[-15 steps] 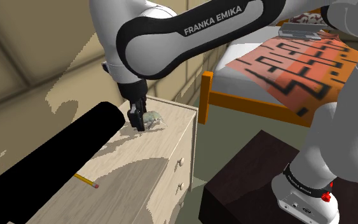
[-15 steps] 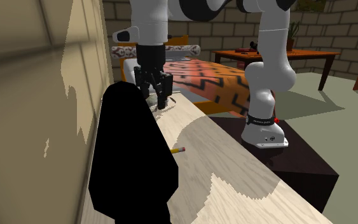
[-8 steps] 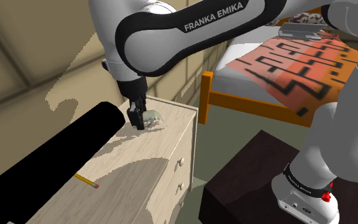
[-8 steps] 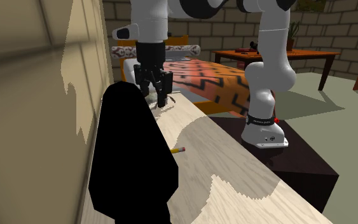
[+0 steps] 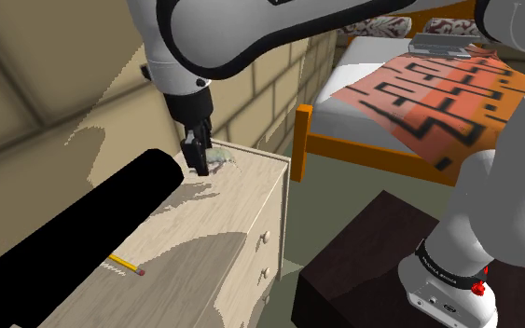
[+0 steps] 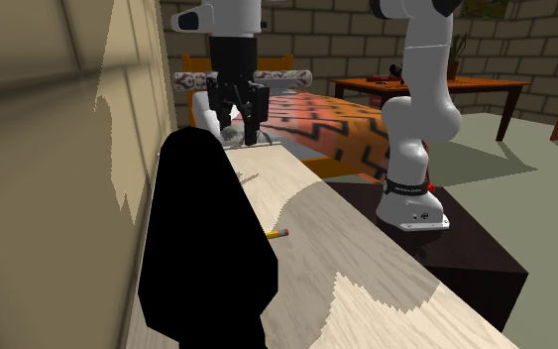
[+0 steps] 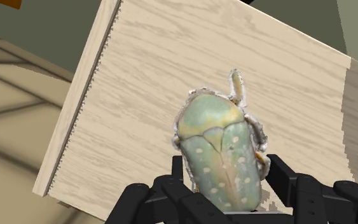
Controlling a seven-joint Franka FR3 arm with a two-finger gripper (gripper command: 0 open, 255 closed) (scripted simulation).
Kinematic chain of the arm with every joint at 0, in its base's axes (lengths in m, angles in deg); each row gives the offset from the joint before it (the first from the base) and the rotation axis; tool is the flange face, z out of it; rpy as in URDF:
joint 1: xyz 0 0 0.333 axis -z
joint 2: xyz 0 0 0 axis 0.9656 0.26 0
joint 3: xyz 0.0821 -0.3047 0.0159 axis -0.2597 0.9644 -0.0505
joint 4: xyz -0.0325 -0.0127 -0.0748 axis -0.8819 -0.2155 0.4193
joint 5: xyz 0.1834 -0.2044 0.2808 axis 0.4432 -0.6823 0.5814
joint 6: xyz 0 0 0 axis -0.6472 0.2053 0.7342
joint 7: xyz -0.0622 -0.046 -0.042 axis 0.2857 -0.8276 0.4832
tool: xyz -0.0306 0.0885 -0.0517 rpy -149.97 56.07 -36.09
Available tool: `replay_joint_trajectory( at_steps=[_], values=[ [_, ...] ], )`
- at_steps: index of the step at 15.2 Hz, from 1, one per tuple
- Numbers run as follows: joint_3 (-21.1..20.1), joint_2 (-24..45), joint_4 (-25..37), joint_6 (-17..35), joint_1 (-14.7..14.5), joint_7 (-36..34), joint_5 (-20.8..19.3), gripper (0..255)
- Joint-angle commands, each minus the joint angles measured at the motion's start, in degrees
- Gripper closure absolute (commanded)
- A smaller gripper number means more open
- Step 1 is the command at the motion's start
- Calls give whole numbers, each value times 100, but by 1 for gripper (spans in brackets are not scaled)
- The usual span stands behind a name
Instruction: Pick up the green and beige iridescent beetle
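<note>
- The black gripper [image 5: 198, 158] is closed to a narrow gap around the beetle [image 7: 219, 153], with a finger pressed against each flank.
- The beetle's pale green wing covers carry beige spots, and one leg sticks out past its head.
- It hangs in the fingers [image 7: 151, 197] just above the pale wooden dresser top [image 5: 237, 200], near the end towards the bed [image 5: 437, 88].
- A pencil [image 5: 126, 266] lies well apart, further along the same top, beside a long black area [image 5: 83, 224].
</note>
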Motion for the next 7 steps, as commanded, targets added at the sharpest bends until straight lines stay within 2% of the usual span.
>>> replay_joint_trajectory(
  at_steps=[1,7],
  values=[
    [-3,11,172,-163,-4,6,-1,255],
    [-7,28,511,-487,-11,17,-2,255]
  ],
)
